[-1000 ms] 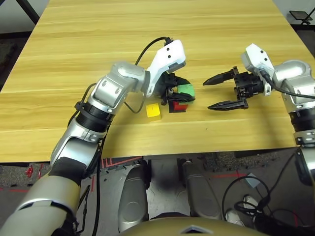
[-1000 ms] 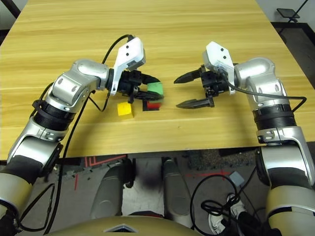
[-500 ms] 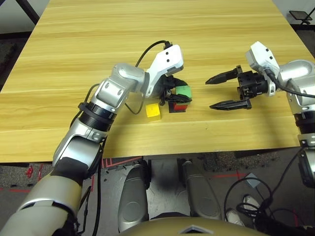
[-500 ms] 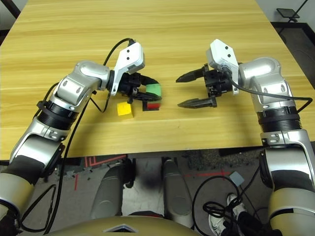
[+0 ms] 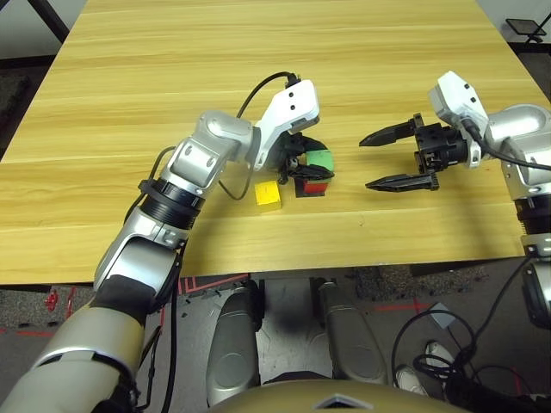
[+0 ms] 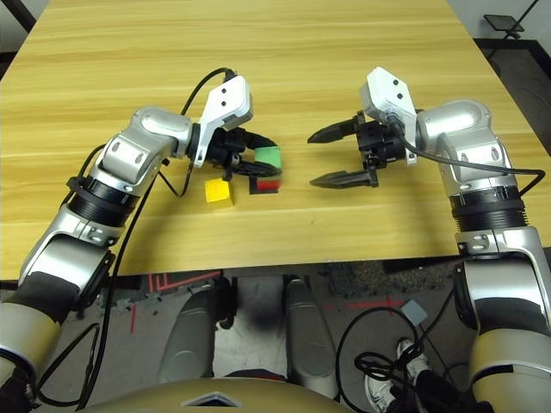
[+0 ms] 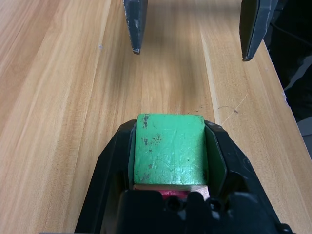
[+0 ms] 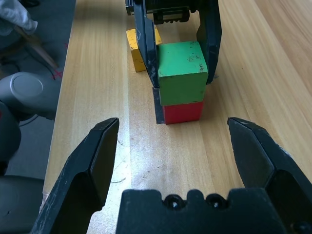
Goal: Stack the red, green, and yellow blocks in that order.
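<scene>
Green block (image 8: pixel 181 65) is sitting right on top of the red block (image 8: pixel 182 111), pinched between the two black fingers of the left gripper (image 5: pixel 315 165). In the right wrist view its bottom face is looking flush or nearly flush with the red block's top, a bit offset toward the yellow side; can't tell for sure if the weight is already resting.

Red block is lying on the table (image 5: pixel 172 103), partly over a flat black patch (image 8: pixel 157 108), directly under the green one. That vertical line-up is the relation the coming move is turning on: green over red, edges roughly square. So the judgement is the second layer is about placed and the release is what's left.

Yellow block (image 5: pixel 269 195) is resting on the table just beside the red block, on the left arm's side, apart from it, not touched by anything. Judging from that, the left arm is the nearer one for picking it once the jaws are letting go of green.

Right gripper (image 5: pixel 398 159) is hanging well apart from the red block on the opposite side, jaws spread wide, pinching nothing, pointing toward the stack.

Risk, as a guess: fingers opening unevenly may be dragging green off the red block's edge.
</scene>
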Controlling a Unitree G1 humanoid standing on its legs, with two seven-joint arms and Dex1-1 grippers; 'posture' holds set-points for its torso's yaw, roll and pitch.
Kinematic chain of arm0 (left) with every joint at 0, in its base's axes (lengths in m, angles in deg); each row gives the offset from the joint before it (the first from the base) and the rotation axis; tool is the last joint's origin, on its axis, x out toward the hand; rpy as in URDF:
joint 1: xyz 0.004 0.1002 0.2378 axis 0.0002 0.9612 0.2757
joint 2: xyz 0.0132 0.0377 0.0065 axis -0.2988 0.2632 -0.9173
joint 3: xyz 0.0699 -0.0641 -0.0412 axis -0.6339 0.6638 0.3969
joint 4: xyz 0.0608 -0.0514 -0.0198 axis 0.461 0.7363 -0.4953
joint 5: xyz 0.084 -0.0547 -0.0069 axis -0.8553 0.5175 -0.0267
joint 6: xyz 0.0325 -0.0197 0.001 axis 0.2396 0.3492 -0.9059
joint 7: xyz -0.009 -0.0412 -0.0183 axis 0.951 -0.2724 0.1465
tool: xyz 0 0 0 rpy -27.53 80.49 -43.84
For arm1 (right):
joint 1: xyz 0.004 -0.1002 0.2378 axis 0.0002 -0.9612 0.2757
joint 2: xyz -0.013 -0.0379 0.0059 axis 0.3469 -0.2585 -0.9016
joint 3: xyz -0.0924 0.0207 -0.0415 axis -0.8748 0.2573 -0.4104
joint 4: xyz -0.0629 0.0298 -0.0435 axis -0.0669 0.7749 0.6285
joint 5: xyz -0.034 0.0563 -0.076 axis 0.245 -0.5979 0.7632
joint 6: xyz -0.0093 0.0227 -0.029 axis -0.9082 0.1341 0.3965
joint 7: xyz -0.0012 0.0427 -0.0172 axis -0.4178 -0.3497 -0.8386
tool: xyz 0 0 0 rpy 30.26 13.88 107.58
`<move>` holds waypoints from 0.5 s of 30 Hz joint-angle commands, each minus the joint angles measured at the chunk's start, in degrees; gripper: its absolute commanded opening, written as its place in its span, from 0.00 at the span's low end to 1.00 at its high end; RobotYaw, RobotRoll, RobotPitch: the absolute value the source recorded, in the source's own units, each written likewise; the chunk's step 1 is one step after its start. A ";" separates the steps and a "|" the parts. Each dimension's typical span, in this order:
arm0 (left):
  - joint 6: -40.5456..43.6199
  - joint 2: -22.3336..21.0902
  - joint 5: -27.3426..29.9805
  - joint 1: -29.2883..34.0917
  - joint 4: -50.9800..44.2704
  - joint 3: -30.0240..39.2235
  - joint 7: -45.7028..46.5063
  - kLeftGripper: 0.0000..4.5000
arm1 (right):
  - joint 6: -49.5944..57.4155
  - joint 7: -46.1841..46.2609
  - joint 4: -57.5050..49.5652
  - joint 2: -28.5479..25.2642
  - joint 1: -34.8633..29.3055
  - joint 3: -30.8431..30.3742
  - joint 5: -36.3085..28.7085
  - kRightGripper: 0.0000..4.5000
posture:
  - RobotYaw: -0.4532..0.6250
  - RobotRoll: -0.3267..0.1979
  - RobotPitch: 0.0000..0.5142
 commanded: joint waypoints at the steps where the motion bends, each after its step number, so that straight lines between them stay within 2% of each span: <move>1: -1.12 -0.66 -1.80 0.45 1.20 -0.86 -0.78 0.62 | 0.27 -0.12 -0.94 -0.21 -0.98 0.62 -0.71 1.00 | 0.44 0.57 0.47; 6: 2.10 -0.77 -0.17 0.42 -2.00 1.40 -0.34 0.99 | -0.11 -0.40 -0.22 -0.11 -0.88 0.46 -0.55 1.00 | 0.46 0.58 0.47; 9: 7.00 -2.73 1.85 0.14 -6.80 4.20 0.03 0.99 | -0.53 -0.69 0.55 0.15 -0.37 0.34 -0.44 1.00 | 0.47 0.58 0.46; 15: 16.60 -11.74 5.60 5.00 -19.27 7.86 -0.22 0.99 | -1.46 -1.78 2.41 0.61 0.66 0.08 -0.10 1.00 | 0.51 0.59 0.45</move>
